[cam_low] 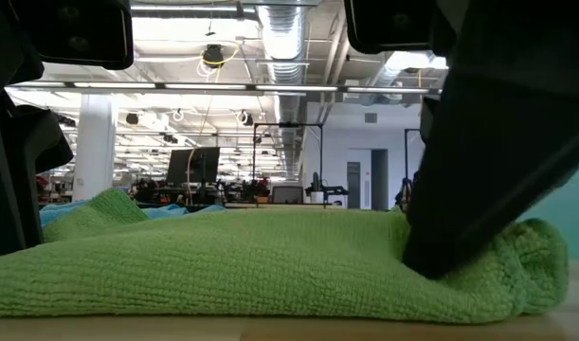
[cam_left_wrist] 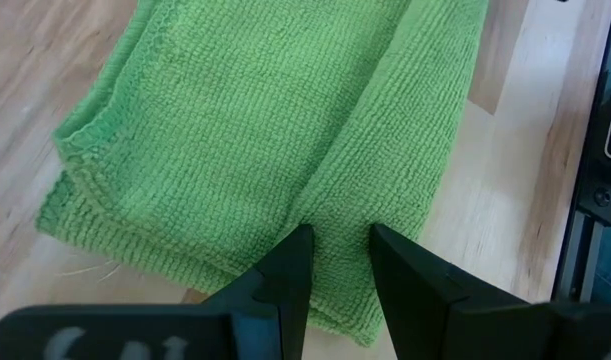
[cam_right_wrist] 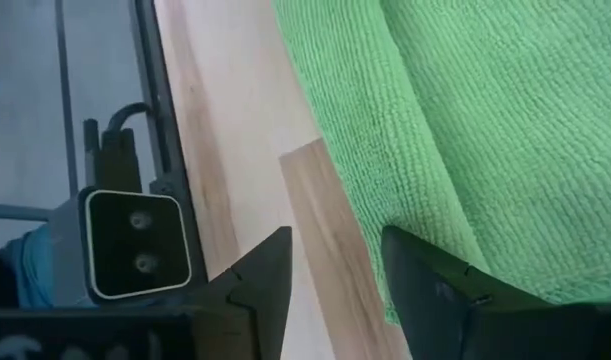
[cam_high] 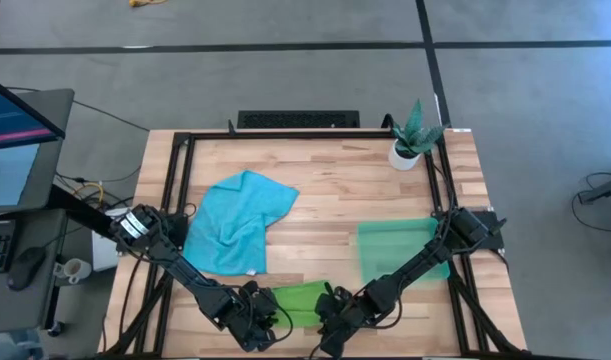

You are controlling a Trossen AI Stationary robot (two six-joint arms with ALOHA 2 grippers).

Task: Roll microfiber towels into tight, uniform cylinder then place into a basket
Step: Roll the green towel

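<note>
Claws flank the green towel [cam_high: 297, 300]: left claw [cam_left_wrist: 337, 262] part open around its fold; right claw [cam_right_wrist: 335, 262] open at its edge.

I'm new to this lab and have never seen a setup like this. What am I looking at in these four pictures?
It is a robot with two dark arms at a wooden table, each ending in a two-finger tool. One camera looks straight down, one sits at table height, and one rides on each wrist.

On the table lie a turquoise towel, a lime green towel, a shallow green basket and a small potted plant.

Both tools are at the green towel near the front edge. The left tool has a fold of it between its fingers. The right tool is open over bare wood at the towel's edge, holding nothing.
</note>
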